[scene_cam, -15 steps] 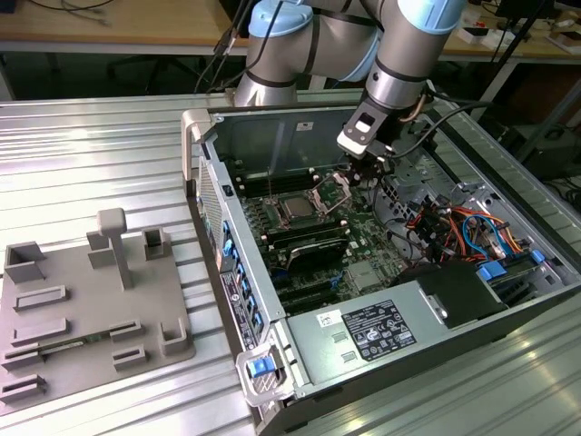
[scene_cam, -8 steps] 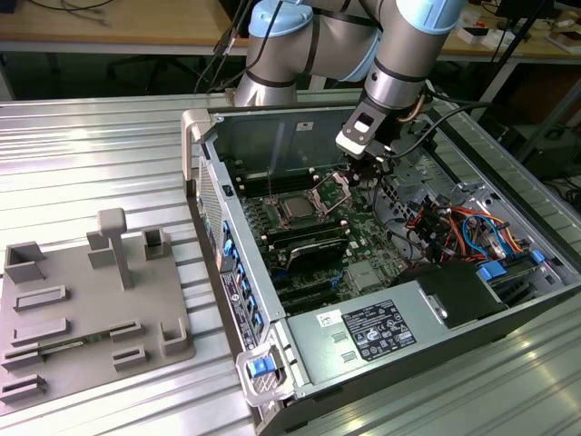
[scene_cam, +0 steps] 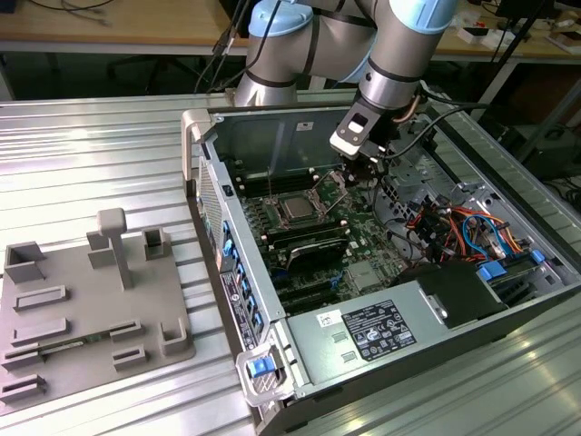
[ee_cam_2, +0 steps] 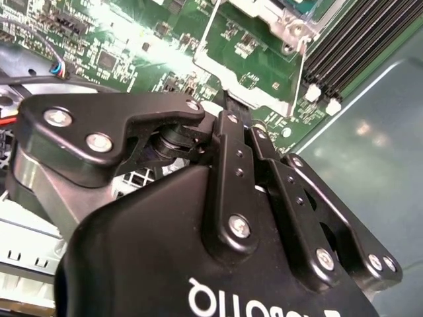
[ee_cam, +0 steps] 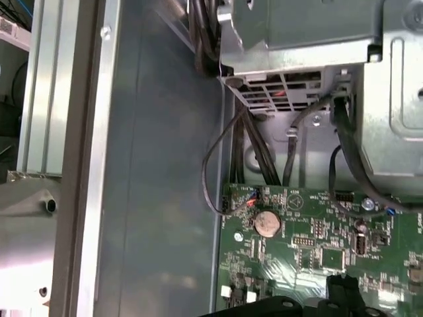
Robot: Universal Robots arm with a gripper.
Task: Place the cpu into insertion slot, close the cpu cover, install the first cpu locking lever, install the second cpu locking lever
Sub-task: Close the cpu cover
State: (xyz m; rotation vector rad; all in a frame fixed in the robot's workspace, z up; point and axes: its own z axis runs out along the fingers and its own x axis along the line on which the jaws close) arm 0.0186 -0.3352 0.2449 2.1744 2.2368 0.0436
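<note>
Reading the exterior view from its left, what is pictured? asks the desk.

Me: A grey moulded plastic fixture tray (scene_cam: pixel 91 309) on the ribbed metal table (scene_cam: pixel 91 154). Then comes the open grey steel computer case (scene_cam: pixel 272 136) with its green motherboard (scene_cam: pixel 363 250). The small flat square silver-grey cpu (scene_cam: pixel 297 208) lies in the dark square insertion slot (scene_cam: pixel 280 214). Just beside it, toward that view's right, the thin square silver metal cpu cover (scene_cam: pixel 336 184) looks tilted up. My gripper (scene_cam: pixel 361 170) hangs at it. My jaws are pressed together, with nothing between them.

Desk: How would these handle?

Me: My judgement is that the chip is light, stiff, slick on top and fragile underneath, so it is best taken by two opposite edges. The cover looks like thin, springy sheet swinging on one hinge, and its free edge is the place to bear on.

Desk: And the wrist cameras?

Me: The second wrist view puts the cover's frame (ee_cam_2: pixel 228 78) close past my gripper (ee_cam_2: pixel 230 104), beside long black memory slots (ee_cam_2: pixel 350 39). The first wrist view gives instead a round silver coin battery (ee_cam: pixel 267 223) and black cables (ee_cam: pixel 258 148) by the case wall.
</note>
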